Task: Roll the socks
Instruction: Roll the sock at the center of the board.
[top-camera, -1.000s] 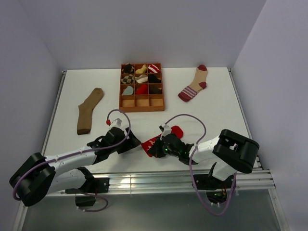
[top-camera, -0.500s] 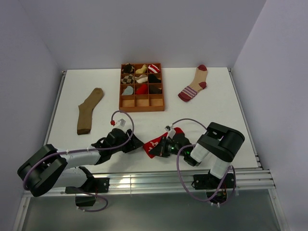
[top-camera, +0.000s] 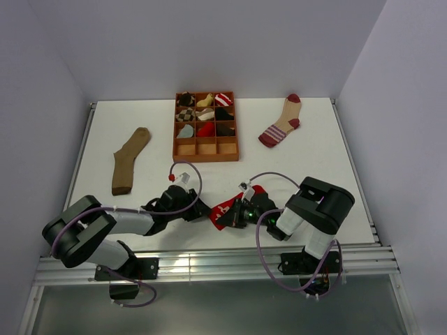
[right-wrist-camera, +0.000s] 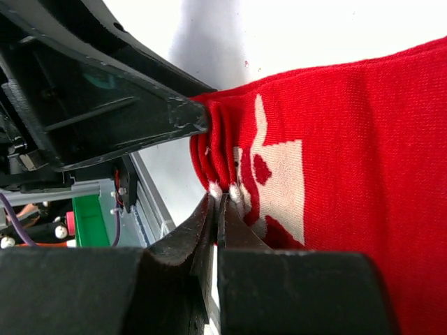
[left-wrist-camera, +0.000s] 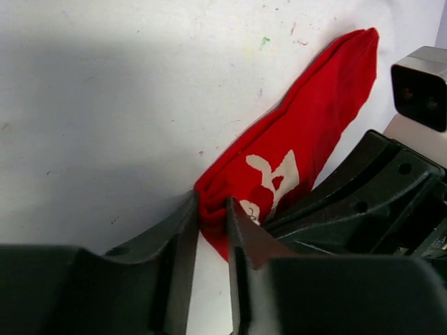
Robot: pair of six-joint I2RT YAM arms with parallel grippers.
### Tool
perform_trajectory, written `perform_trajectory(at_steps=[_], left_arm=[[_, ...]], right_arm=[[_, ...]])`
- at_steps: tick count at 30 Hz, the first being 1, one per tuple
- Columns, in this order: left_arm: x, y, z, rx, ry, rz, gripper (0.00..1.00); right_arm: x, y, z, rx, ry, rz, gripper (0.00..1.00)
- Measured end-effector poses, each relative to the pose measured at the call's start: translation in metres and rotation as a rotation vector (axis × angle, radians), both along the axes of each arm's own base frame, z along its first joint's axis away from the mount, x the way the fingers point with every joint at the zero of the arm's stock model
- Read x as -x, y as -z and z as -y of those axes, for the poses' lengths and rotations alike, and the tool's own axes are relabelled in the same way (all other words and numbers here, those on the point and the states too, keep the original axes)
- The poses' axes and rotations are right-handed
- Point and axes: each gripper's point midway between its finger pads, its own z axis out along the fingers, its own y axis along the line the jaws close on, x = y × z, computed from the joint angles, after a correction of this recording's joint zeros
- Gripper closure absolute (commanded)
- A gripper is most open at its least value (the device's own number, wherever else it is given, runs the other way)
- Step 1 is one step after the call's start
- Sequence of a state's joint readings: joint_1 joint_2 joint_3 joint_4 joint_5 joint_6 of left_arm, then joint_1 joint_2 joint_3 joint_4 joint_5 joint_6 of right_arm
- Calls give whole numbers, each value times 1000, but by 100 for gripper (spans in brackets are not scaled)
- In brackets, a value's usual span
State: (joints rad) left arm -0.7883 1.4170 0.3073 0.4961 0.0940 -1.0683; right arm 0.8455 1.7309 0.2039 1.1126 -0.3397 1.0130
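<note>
The red sock with a white pattern point(top-camera: 225, 207) lies near the front edge between both grippers. My left gripper point(left-wrist-camera: 211, 206) is shut on its bunched end, with red fabric point(left-wrist-camera: 307, 132) filling the gap between the fingers. My right gripper point(right-wrist-camera: 217, 199) is shut on the gathered edge of the same sock point(right-wrist-camera: 363, 139), right beside the left one. In the top view the left gripper point(top-camera: 203, 209) and right gripper point(top-camera: 237, 211) nearly meet. The brown sock point(top-camera: 129, 160) lies flat at the left. The beige sock with maroon stripes point(top-camera: 281, 124) lies at the back right.
An orange tray with compartments point(top-camera: 206, 149) stands at the back middle, its upper cells holding small sock bundles. The metal rail point(top-camera: 209, 262) runs along the table's front edge, just behind the arms' bases.
My left gripper has slid right to the red sock's end and closed its jaws on it. The right arm folded in a second ago and has held still since, keeping its pinch.
</note>
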Motion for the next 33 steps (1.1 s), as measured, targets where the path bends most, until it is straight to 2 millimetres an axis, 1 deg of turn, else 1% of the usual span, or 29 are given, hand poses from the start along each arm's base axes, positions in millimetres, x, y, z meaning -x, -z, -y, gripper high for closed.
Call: perform_trajectory(at_steps=[2, 3, 5, 10, 13, 16, 20, 23, 24, 27, 28, 33], left_arm=[[0, 3, 1, -7, 3, -7, 83], [0, 4, 1, -10, 3, -10, 92], [-1, 3, 2, -13, 1, -11, 99], [-9, 3, 1, -60, -26, -21, 99], [-21, 1, -4, -128, -65, -19, 99], [-35, -1, -13, -203, -109, -29, 99], [-53, -5, -21, -278, -151, -48, 99], [-55, -6, -25, -317, -162, -74, 99], [-55, -6, -26, -327, -161, -83, 99], [-54, -4, -28, -357, -161, -110, 99], [-54, -3, -29, -368, -162, -120, 99], [-55, 2, -30, -411, -161, -163, 99]], right_arm=[[0, 0, 0, 2, -2, -3, 100], [-1, 0, -1, 3, -4, -2, 100], [-2, 1, -2, 10, -13, -4, 100], [-9, -1, -9, 55, -42, 18, 99], [-21, -2, -15, 114, -53, 52, 95], [-37, -4, -19, 193, -49, 96, 94], [-56, -6, -18, 278, -22, 149, 94], [-61, -6, -15, 304, -5, 160, 80], [-61, -6, -14, 307, -2, 164, 73], [-62, -10, -11, 320, 4, 178, 64], [-62, -11, -8, 331, 7, 186, 62], [-62, -21, 3, 412, 15, 264, 60]])
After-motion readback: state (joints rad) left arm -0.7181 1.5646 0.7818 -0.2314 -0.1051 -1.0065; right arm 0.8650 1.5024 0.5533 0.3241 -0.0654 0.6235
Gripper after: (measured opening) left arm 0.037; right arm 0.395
